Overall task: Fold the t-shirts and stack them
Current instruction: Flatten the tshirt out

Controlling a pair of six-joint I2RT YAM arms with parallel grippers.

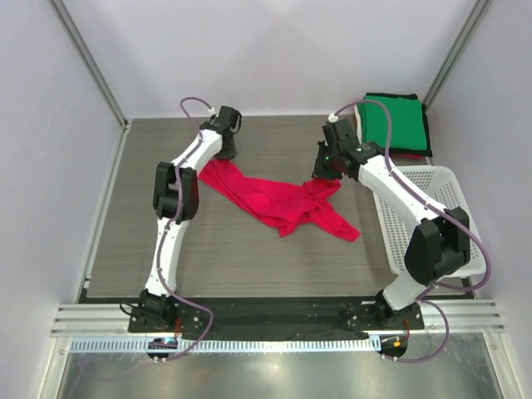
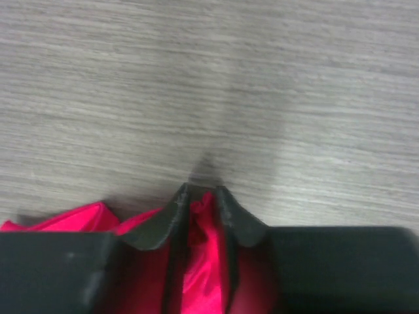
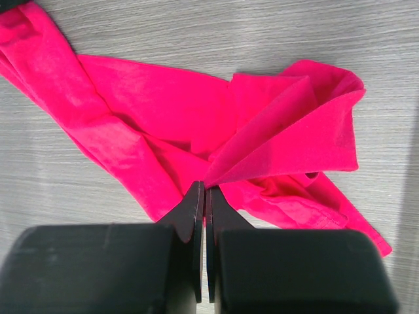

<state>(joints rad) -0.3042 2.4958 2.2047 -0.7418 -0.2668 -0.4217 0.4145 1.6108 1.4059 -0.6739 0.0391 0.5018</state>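
A bright red-pink t-shirt (image 1: 274,201) lies crumpled and stretched across the middle of the table. My left gripper (image 1: 226,154) sits at the shirt's far left corner. In the left wrist view its jaws (image 2: 203,191) stand close together with a bunch of the red-pink cloth (image 2: 200,261) pinched between them. My right gripper (image 1: 324,173) is at the shirt's far right end. In the right wrist view it (image 3: 206,186) is shut on a raised fold of the t-shirt (image 3: 157,111). A stack of folded t-shirts, green on top (image 1: 395,120), rests at the back right.
A white plastic mesh basket (image 1: 432,179) stands at the table's right side, just in front of the folded stack. Grey walls and metal posts close off the back and both sides. The arm bases are bolted along the near edge.
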